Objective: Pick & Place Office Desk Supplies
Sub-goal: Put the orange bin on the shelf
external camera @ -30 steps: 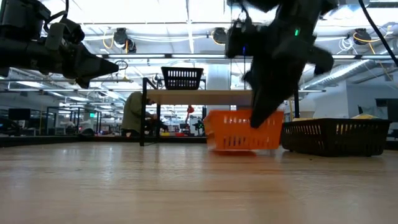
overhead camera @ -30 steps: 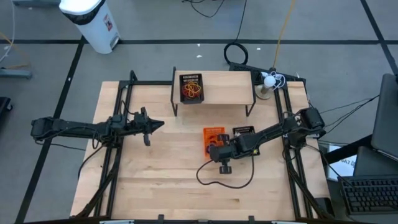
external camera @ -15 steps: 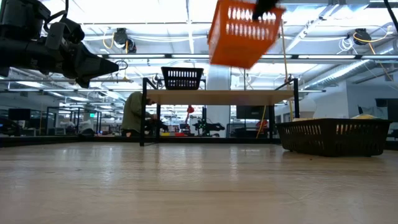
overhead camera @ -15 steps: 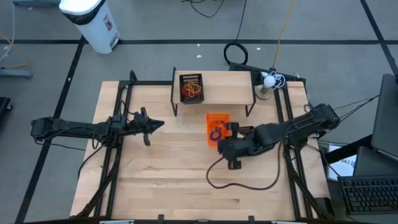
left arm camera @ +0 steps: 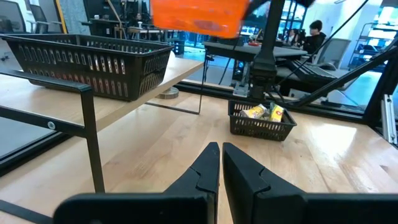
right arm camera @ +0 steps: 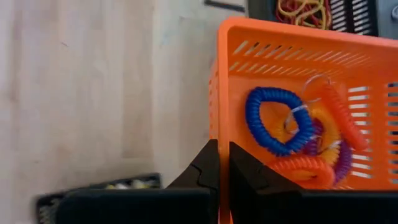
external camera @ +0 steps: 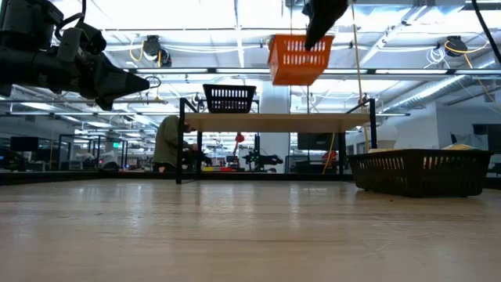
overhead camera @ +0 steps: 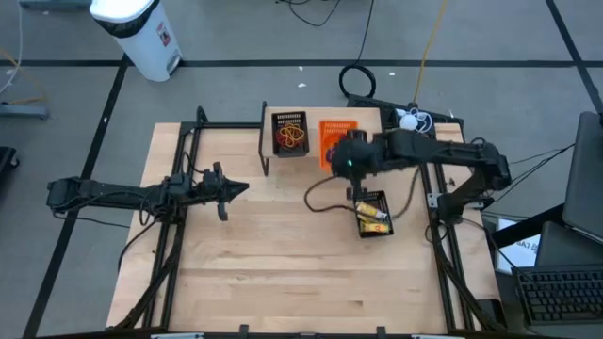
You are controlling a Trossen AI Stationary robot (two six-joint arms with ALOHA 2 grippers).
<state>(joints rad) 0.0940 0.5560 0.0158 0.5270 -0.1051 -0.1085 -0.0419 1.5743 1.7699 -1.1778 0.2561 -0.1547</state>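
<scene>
Coil rings (right arm camera: 292,134) in orange basket (right arm camera: 292,56), half cropped; right hand (right arm camera: 219,163) pinching wall; left hand (left arm camera: 219,163) narrow.

Grey floor (overhead camera: 236,85) around a light wood table (overhead camera: 273,273), dark tape lines crossing it. White bin (overhead camera: 139,33) on the floor off the table's far left corner. Black cable coil (overhead camera: 357,79) and a yellow cable (overhead camera: 426,42) on the floor behind the table. Keyboard (overhead camera: 558,295) at the right edge, dark monitor back (overhead camera: 584,169) above it. Low view: open workshop hall, ceiling strip lights (external camera: 196,12), silver ducts (external camera: 427,90), white pillar (external camera: 274,117), desks and racks far back. A person (external camera: 167,143) sits behind the table. Left wrist view: another seated person (left arm camera: 314,34) at desks far off.
</scene>
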